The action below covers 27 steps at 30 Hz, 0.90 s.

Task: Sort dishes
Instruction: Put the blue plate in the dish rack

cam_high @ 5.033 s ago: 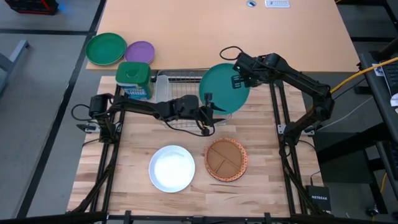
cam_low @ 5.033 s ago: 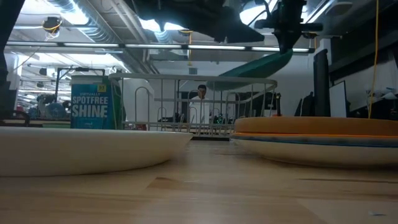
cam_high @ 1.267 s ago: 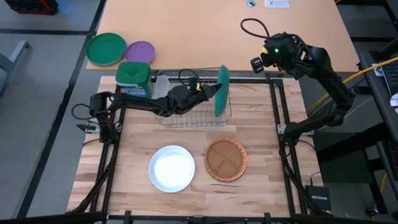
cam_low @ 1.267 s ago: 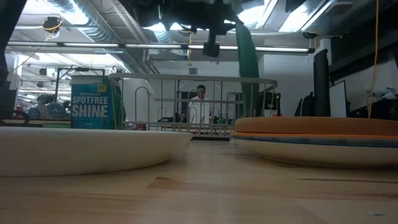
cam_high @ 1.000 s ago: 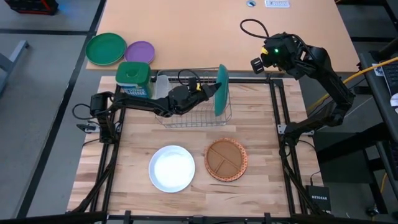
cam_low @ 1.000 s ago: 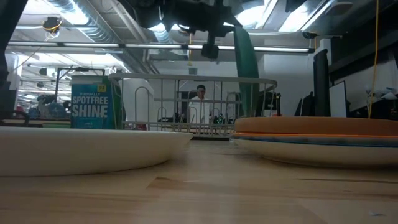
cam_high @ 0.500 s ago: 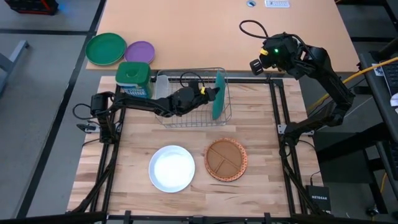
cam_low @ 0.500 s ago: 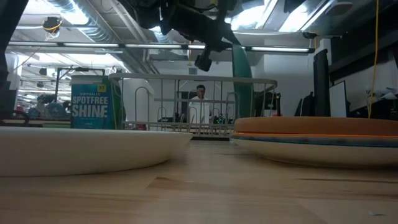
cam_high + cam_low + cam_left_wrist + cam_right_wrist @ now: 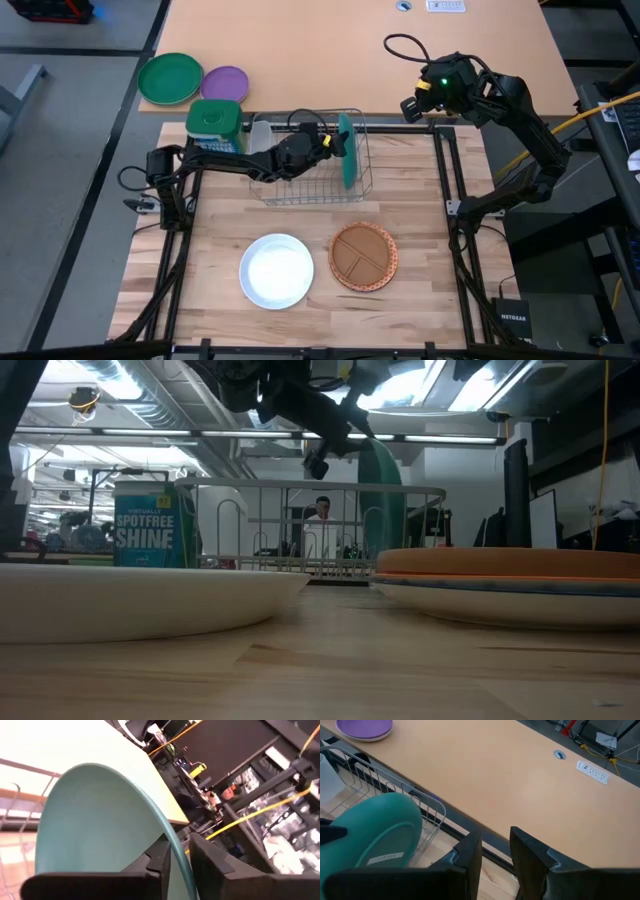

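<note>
The teal plate (image 9: 347, 152) stands on edge in the wire dish rack (image 9: 300, 190), its rim pinched by the left gripper (image 9: 176, 851). It looks rigid, smooth and slippery, so the rim is the sensible hold. The white plate (image 9: 276, 269) and brown divided plate (image 9: 363, 256) lie flat on the desk (image 9: 420, 240). The right gripper (image 9: 495, 845) hangs empty and parted behind the rack.

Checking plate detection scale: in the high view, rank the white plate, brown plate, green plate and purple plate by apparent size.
1. White plate, largest.
2. Brown plate.
3. Green plate.
4. Purple plate, smallest.
The green plate overlaps the purple one, hiding a sliver of it, but the purple one still looks clearly smaller.
</note>
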Tool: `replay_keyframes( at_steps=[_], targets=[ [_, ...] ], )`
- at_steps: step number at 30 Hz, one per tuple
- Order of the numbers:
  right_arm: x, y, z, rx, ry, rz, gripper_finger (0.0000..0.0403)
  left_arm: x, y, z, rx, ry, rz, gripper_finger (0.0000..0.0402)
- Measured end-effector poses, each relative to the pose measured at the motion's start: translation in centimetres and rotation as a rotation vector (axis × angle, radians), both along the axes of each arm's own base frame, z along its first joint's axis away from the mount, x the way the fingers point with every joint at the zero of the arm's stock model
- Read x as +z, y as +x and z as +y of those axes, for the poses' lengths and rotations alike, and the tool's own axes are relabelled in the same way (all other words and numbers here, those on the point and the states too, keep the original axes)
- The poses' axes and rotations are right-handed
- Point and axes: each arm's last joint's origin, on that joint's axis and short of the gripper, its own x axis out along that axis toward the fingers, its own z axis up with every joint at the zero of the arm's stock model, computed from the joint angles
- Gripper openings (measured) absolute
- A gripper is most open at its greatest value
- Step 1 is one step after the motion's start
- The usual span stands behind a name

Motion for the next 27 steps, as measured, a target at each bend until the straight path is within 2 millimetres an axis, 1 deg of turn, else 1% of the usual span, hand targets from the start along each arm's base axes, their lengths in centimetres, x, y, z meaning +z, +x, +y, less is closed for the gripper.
replay_keyframes(
  at_steps=[6, 12, 15, 18, 22, 25, 27],
  targets=[
    [0.0, 0.0, 0.0, 0.000, -0.004, -0.006, 0.0104, 0.1, 0.0, -0.1, -0.009, 0.038, 0.025, 0.0097],
    [0.0, 0.0, 0.0, 0.000, -0.003, -0.007, 0.0104, 0.2, 0.0, -0.1, -0.008, 0.038, 0.009, 0.0132],
    [0.0, 0.2, 0.0, 0.013, 0.010, -0.011, 0.0104, 0.5, 0.1, -0.1, -0.008, 0.046, -0.028, 0.0143],
    [-0.3, 0.5, -0.1, 0.042, 0.036, -0.022, 0.0104, 1.0, 0.1, -0.1, -0.008, 0.057, -0.077, 0.0151],
    [-0.8, 0.9, -0.2, 0.063, 0.059, -0.022, 0.0104, 1.6, 0.4, 0.0, -0.008, 0.065, -0.099, 0.0155],
    [-1.2, 1.3, -0.4, 0.062, 0.063, -0.014, 0.0104, 1.4, 0.9, 0.1, -0.008, 0.088, -0.081, 0.0155],
    [-1.5, 1.7, -0.6, 0.062, 0.072, 0.002, 0.0104, 0.8, 1.3, 0.2, -0.007, 0.103, -0.044, 0.0155]
  ],
)
